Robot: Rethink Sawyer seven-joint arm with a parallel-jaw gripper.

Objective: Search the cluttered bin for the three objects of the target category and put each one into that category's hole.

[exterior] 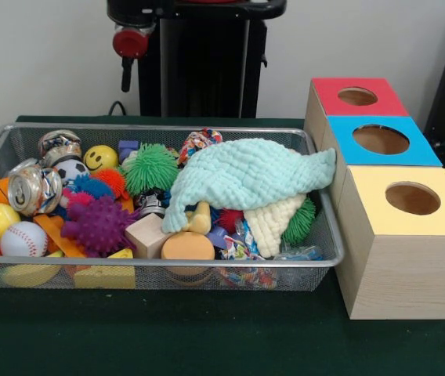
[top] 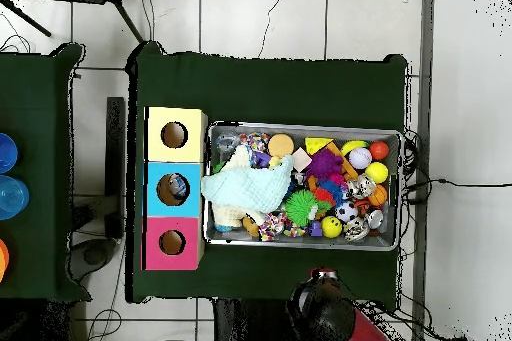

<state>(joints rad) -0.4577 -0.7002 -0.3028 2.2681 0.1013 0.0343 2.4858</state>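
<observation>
While the arm (top: 322,307) waits drawn back at six o'clock overhead, gripper in sight, the search looks barely begun: the bin (exterior: 328,235) is packed, a cloth (exterior: 242,176) covers its box-side end, and lifting it seems next.

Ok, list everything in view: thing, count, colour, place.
wire bin: one, silver, on green table
cloth: one, pale mint, draped over bin's box-side end
spiky balls: several, purple, green, orange, blue, in bin
baseball: one, white, bin's other end
smiley ball: one, yellow, bin's far side
crushed cans: at least two, silver, beside baseball end
wooden boxes: three, red, blue, yellow tops, one hole each, beside bin
robot pedestal: black, behind bin; gripper visible
</observation>
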